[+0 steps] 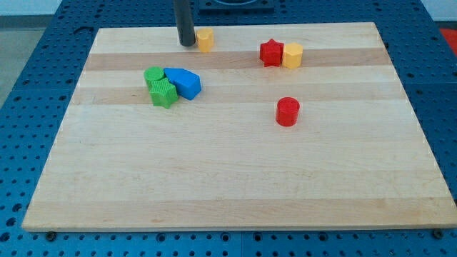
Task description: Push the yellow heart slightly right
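The yellow heart [206,39] sits near the top edge of the wooden board [235,178], left of centre. My tip [187,43] stands right beside it on the view's left, touching or almost touching its left side. The dark rod rises straight up out of the view's top.
A red star [270,53] touches a yellow hexagon [292,55] at the upper right. A red cylinder [287,111] stands right of centre. A green cylinder [153,76], a green star [163,93] and two blue blocks [183,81] cluster at the left. Blue pegboard surrounds the board.
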Available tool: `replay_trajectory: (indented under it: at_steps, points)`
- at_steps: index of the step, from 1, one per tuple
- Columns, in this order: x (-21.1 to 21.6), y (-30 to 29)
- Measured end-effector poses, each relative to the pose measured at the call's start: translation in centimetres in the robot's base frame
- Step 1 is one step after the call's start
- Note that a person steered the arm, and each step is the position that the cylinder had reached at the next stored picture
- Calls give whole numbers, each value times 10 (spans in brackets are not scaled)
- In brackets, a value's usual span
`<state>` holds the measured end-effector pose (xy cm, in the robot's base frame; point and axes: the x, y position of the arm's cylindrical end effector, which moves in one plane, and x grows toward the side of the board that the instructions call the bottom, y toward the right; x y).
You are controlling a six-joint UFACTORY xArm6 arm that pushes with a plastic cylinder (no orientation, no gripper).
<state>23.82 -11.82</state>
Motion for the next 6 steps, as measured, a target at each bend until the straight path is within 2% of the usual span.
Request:
replay_trajectory:
  at_steps: [1,2,4,5,6]
  points:
    - [-8,-39]
    - [-14,-6]
    - [-8,103]
    - [-15,103]
    - [-43,105]
